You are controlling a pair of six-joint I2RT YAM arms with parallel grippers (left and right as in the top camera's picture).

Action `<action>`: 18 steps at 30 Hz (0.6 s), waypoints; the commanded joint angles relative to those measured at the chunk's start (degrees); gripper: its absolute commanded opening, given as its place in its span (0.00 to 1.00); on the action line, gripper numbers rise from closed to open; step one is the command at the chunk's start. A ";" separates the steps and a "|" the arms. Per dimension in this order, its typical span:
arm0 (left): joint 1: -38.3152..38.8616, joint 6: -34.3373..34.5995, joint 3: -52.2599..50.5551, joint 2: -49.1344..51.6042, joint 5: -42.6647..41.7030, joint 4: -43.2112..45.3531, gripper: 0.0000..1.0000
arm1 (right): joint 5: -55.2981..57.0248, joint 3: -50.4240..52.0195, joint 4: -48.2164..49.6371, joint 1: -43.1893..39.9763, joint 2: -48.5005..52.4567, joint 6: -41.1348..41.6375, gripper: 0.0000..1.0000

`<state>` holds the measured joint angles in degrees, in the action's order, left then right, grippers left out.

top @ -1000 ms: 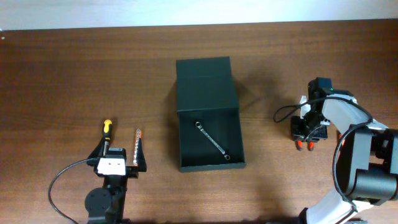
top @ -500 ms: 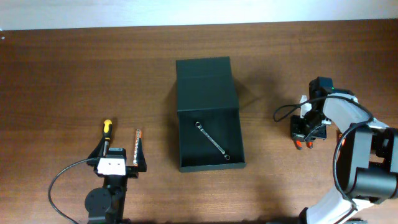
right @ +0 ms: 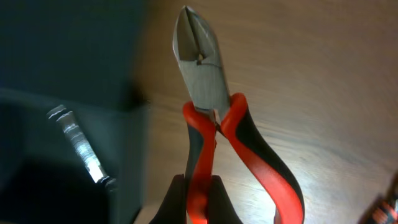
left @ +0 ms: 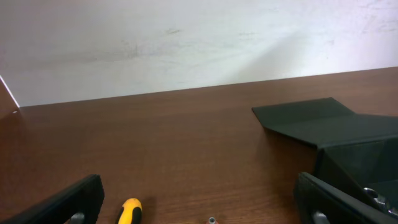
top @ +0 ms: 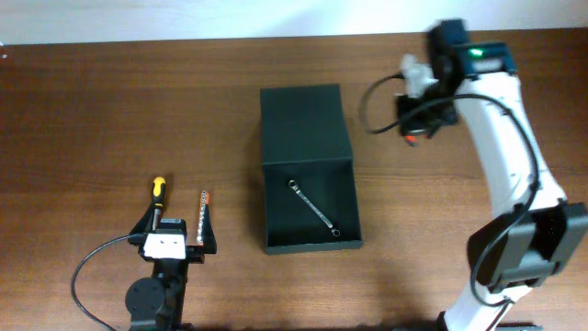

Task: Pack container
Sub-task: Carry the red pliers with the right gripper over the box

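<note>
The container (top: 312,245) is a dark box in the middle of the table, its flap lid (top: 301,124) laid open to the rear. A silver wrench (top: 312,209) lies inside it. My right gripper (top: 418,129) hangs right of the lid, shut on one handle of red-handled cutting pliers (right: 205,68). In the right wrist view the pliers point away from my gripper (right: 198,199), with the container (right: 56,74) and the wrench (right: 78,146) at the left. My left gripper (top: 176,230) rests open at the front left; its fingers (left: 68,202) stand far apart.
A yellow-handled screwdriver (top: 158,188) and a thin metal tool with an orange tip (top: 203,204) lie by the left gripper. The yellow handle (left: 130,211) shows between the left fingers. A white wall (left: 186,43) runs along the table's far edge.
The right gripper closed on the pliers, lifted them from the table's right side and carried them back and left, to beside the container's lid. The left arm has not moved.
</note>
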<state>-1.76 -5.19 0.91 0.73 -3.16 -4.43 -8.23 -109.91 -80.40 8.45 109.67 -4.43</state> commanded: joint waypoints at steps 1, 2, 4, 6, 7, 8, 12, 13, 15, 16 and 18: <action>-0.33 -1.14 -0.42 -0.33 -0.24 0.11 0.99 | -1.03 -3.80 -2.95 8.31 -0.81 -4.11 0.04; -0.33 -1.14 -0.42 -0.33 -0.24 0.11 0.99 | -1.03 -3.80 -3.69 10.67 -0.81 -4.39 0.04; -0.33 -1.14 -0.42 -0.33 -0.26 0.09 0.99 | -1.03 -3.78 -5.03 14.53 -0.63 -4.39 0.04; -0.33 -1.14 -0.42 -0.33 -0.24 0.11 0.99 | -1.05 -3.76 -5.92 17.81 -0.63 -4.37 0.04; -0.33 -1.14 -0.42 -0.33 -0.24 0.11 0.99 | -1.05 -3.74 -6.25 19.45 -0.63 -4.35 0.04; -0.33 -1.14 -0.42 -0.33 -0.24 0.09 0.99 | -1.05 -3.72 -6.49 21.62 -0.63 -4.35 0.04; -0.33 -1.14 -0.42 -0.33 -0.24 0.11 0.99 | -1.07 -2.38 -6.34 26.86 -0.61 -4.15 0.04; -0.33 -1.14 -0.42 -0.33 -0.24 0.11 0.99 | -1.07 -1.31 -5.79 28.17 -0.61 -3.30 0.04; -0.33 -1.14 -0.42 -0.33 -0.26 0.11 0.99 | -1.11 0.90 -4.42 29.62 -0.59 -0.72 0.04; -0.33 -1.14 -0.42 -0.33 -0.24 0.09 0.99 | -1.22 2.23 -3.50 30.14 -0.59 0.37 0.04; -0.33 -1.14 -0.42 -0.33 -0.24 0.11 0.99 | -1.29 5.88 -0.76 30.86 -0.59 2.54 0.04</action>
<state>-1.76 -5.21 0.91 0.73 -3.16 -4.40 -9.15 -107.98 -82.81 38.46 109.69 -5.72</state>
